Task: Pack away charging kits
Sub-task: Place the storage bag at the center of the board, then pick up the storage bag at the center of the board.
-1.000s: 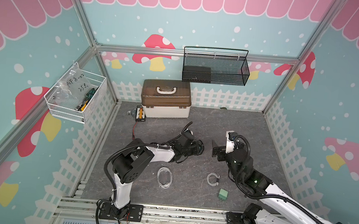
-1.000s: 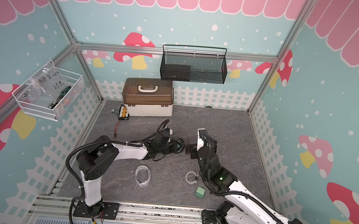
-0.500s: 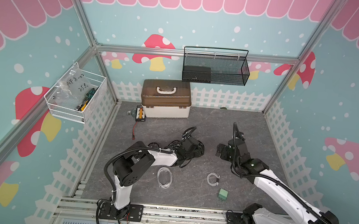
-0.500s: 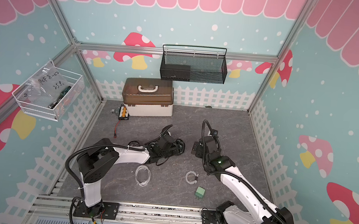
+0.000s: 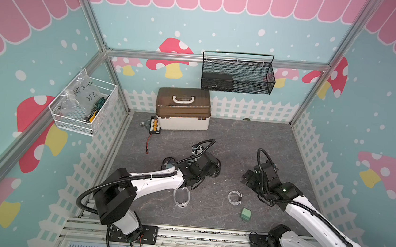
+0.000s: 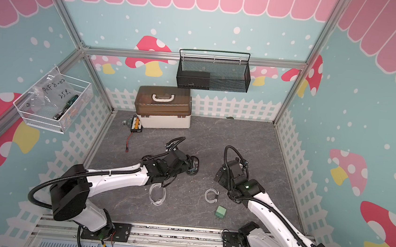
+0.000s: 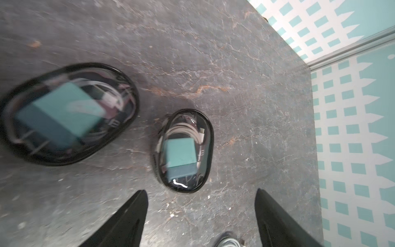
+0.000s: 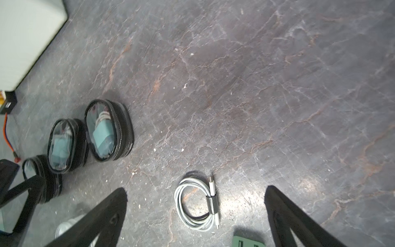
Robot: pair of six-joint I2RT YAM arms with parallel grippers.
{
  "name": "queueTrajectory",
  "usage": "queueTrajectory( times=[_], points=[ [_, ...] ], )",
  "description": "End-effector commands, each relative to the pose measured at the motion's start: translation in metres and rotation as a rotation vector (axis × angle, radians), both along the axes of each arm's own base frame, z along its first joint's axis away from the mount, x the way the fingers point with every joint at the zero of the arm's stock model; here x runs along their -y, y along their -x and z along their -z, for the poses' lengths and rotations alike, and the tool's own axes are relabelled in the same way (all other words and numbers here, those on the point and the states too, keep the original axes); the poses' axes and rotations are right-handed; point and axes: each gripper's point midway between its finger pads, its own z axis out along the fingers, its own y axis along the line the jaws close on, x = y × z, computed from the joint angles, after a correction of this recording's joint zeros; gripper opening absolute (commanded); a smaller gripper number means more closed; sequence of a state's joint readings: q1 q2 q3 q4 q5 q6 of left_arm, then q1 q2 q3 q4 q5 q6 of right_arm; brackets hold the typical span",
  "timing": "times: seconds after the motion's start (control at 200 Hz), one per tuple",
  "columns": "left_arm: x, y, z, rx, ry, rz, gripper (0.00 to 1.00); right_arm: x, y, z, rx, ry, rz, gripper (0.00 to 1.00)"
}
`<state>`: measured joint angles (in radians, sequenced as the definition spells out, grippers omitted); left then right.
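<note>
Fingers spread wide, gripping nothing: left gripper beside a packed black-rimmed pouch, right gripper over a loose coiled cable, green adapter nearby. Bare floor lies open toward the fenced wall.

Three black-rimmed pouches lie just beyond the left gripper. Two loose cables, one near each gripper. One green plug sits beside the right gripper.

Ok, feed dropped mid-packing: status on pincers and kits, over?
Left pincer open, empty, by a packed pouch. Right pincer open, empty, near a loose cable; green adapter beside it, unpacked. Nothing in the way.
</note>
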<state>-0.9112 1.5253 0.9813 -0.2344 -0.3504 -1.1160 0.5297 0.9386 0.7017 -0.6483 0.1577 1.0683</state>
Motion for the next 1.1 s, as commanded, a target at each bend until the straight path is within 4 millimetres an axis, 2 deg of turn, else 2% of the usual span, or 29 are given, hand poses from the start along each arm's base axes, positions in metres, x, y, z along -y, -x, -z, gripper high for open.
queueTrajectory(
  times=[0.0, 0.08, 0.15, 0.22, 0.375, 0.535, 0.68, 0.915, 0.976, 1.096],
  points=[
    [-0.036, 0.023, -0.005, 0.018, -0.145, -0.033, 0.79, -0.004, 0.006, 0.008, -0.006, 0.056, -0.147, 0.99],
    [-0.046, 0.042, -0.006, 0.027, -0.236, 0.019, 0.75, -0.008, 0.013, 0.024, -0.06, 0.063, -0.196, 0.99],
    [-0.056, 0.062, 0.009, -0.001, -0.31, 0.052, 0.73, -0.019, 0.015, 0.033, -0.08, 0.036, -0.267, 0.99],
    [-0.065, 0.078, 0.024, -0.036, -0.355, 0.073, 0.69, -0.021, 0.017, 0.045, -0.091, 0.031, -0.284, 0.99],
    [-0.077, 0.095, 0.042, -0.062, -0.407, 0.081, 0.67, -0.017, 0.021, 0.063, -0.102, 0.053, -0.283, 0.92],
    [-0.095, 0.102, 0.064, -0.123, -0.506, 0.039, 0.66, -0.019, 0.027, 0.073, -0.116, 0.043, -0.308, 0.81],
    [-0.088, 0.102, 0.07, -0.14, -0.518, 0.05, 0.65, -0.019, 0.032, 0.077, -0.111, 0.036, -0.303, 0.81],
    [-0.083, 0.101, 0.084, -0.173, -0.574, 0.057, 0.63, -0.021, 0.031, 0.07, -0.086, 0.028, -0.313, 0.79],
    [-0.083, 0.1, 0.086, -0.18, -0.59, 0.053, 0.6, -0.023, 0.031, 0.069, -0.086, 0.029, -0.32, 0.78],
    [-0.082, 0.1, 0.09, -0.195, -0.604, 0.05, 0.48, -0.026, 0.032, 0.071, -0.096, 0.038, -0.329, 0.77]
  ],
)
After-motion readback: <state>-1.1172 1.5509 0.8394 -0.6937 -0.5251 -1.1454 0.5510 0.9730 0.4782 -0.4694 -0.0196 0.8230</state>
